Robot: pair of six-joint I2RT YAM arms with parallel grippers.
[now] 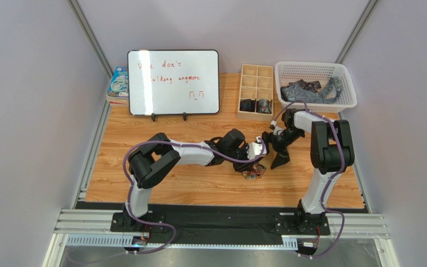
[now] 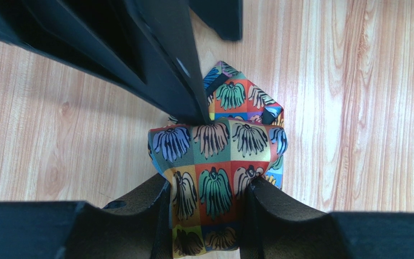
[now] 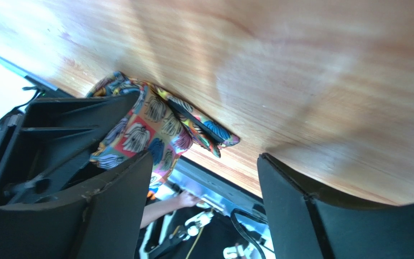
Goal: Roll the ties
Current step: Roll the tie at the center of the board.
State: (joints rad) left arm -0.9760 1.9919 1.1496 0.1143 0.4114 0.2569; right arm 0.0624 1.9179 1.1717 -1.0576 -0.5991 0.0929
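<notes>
Top external view first, says the inspector. Where is the work?

Onlooker: A patterned tie [image 1: 253, 173] lies bunched on the table [image 1: 123, 177], off toward 4 o'clock from its middle. Both arms meet over it. More ties [image 1: 309, 90] sit heaped in the basket [image 1: 316, 67] at the 1 o'clock corner. The wooden box [image 1: 248, 72] beside it shows two dark bundles in its nearest row.

Inspector: Fingers?

Onlooker: From its wrist view, the left gripper [image 2: 209, 183] is clenched on the tie, with the cloth pinched between both fingers. One finger of the other arm comes in from 11 o'clock, and its tip meets the top of the bundle. The right gripper [image 3: 204, 159] stands wide apart with nothing between its fingers. The tie is off at its 10 o'clock.

Inspector: Step in hand?

Onlooker: I judge it to be the rolling itself, partway done. The bundle is loose, and a folded flap pokes out at 12 o'clock in the left wrist view.

Inspector: Next move?

Onlooker: Probably tuck that flap and tighten the coil while the left keeps its pinch. The right needs a fresh, square hold first. A slack grip would likely let the roll spring open.
</notes>
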